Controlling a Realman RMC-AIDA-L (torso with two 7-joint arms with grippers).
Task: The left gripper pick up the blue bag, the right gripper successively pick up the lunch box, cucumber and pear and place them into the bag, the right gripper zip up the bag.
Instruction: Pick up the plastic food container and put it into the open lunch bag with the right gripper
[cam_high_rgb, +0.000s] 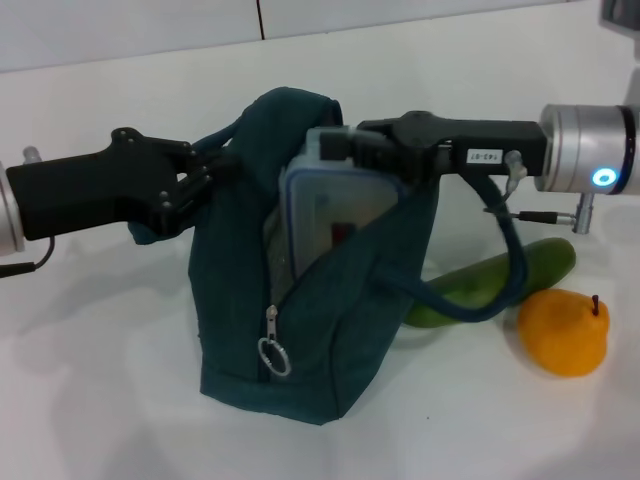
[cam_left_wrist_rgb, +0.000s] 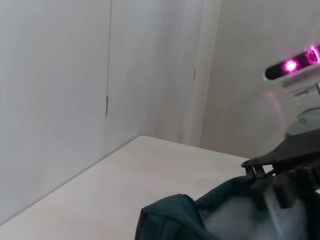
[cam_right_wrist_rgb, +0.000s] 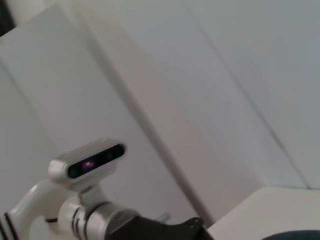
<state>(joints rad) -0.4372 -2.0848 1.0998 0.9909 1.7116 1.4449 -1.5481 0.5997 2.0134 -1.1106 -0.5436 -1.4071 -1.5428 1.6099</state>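
The bag (cam_high_rgb: 300, 330) stands upright on the counter (cam_high_rgb: 110, 400), mouth open, zip pull hanging low at the front. The left pincer (cam_high_rgb: 215, 170) comes in from the left w/ its fingers pinched on the bag's handle/upper edge, holding that side up. The right pincer (cam_high_rgb: 345, 150) reaches in from the right at the top of the opening, clamped on the top edge of the box (cam_high_rgb: 335, 215). The box is upright and about halfway into the bag, lid side facing out, not yet let go.

Progress, as I judge it: bag pickup done, box nearly placed, so approx. the first third. Left to do: release the box, then the cucumber (cam_high_rgb: 500, 275) and pear (cam_high_rgb: 565, 332), both on the counter right of the bag, pear just beside the cucumber's near side. Zip fully open, closing comes last.
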